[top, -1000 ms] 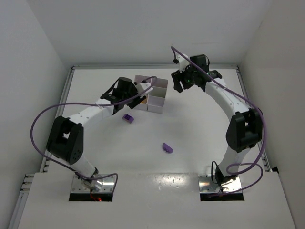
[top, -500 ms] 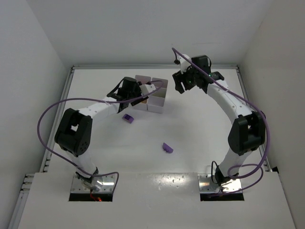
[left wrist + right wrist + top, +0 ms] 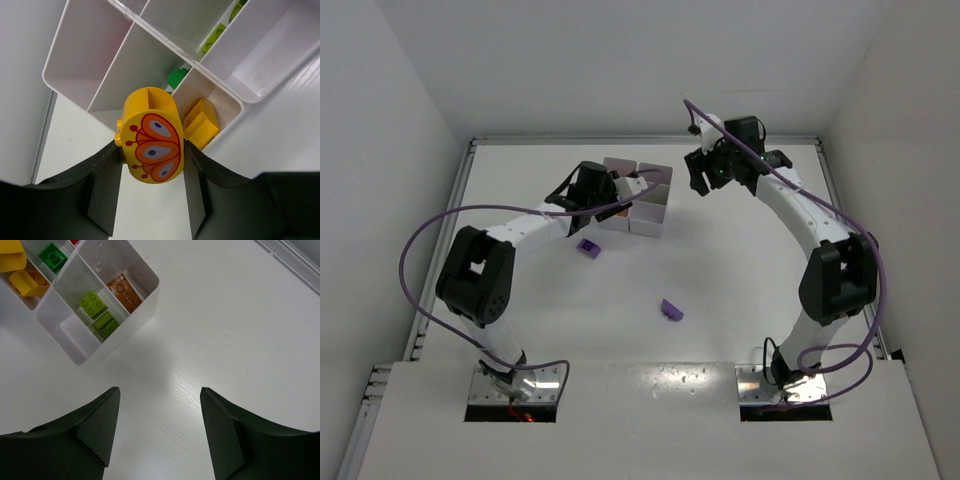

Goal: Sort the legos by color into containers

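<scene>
Top view: high, far back, looking down over the whole table [image 3: 720, 260]. Wrist views: close, looking down, apparently sharing the tray's [image 3: 115, 345] same end.

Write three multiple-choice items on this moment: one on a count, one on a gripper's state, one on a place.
1. How many purple bricks lie loose on the table?
A. One
B. Four
C. Two

2. What is the right gripper's state?
A. Open, empty
B. Shut on a green brick
C. Shut on a purple brick

3. Where is the yellow printed brick?
A. Lying on the table
B. Between the left gripper's fingers, at the tray
C. In the right gripper

Key: 1 C, the top view shows two; 2 A, its fingers stand apart, nothing between; 3 B, the left wrist view shows it clamped.
</scene>
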Robot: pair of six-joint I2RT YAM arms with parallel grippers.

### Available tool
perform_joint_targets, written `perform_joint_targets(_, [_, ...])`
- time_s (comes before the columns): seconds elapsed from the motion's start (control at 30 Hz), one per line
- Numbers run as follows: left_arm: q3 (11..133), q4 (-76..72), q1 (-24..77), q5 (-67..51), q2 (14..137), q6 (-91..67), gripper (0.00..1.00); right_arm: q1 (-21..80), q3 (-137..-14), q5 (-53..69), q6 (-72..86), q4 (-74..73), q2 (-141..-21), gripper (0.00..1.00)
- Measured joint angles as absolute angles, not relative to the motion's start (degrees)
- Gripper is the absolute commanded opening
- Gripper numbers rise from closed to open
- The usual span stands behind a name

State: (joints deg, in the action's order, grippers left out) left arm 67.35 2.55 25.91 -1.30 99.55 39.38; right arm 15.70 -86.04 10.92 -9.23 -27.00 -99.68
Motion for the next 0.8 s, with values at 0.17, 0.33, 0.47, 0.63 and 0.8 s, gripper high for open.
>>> perform_joint_targets(0.17, [67.4,2.5,25.9,-1.9,99.5,38.4,0.44,15.5,-86.0,10.9,-9.2,-27.0,-99.7,0.66])
perform_joint_targets(0.33, [67.0,2.4,25.5,-4.9,99.4,37.3,0.50,15.5,-86.0,10.9,-9.2,-27.0,-99.7,0.66])
perform_joint_targets(0.47, [65.2,2.5,24.9,-7.2,97.9,36.6,0.63,15.5,-86.0,10.9,-9.2,-27.0,-99.7,0.66])
perform_joint_targets(0.63, [64.3,2.4,23.8,-9.3,95.7,34.7,0.78,15.5,-86.0,10.9,-9.2,-27.0,-99.7,0.66])
perform_joint_targets(0.8, [64.3,2.3,22.0,-10.4,94.3,31.2,0.77,15.5,-86.0,10.9,-9.2,-27.0,-99.7,0.66])
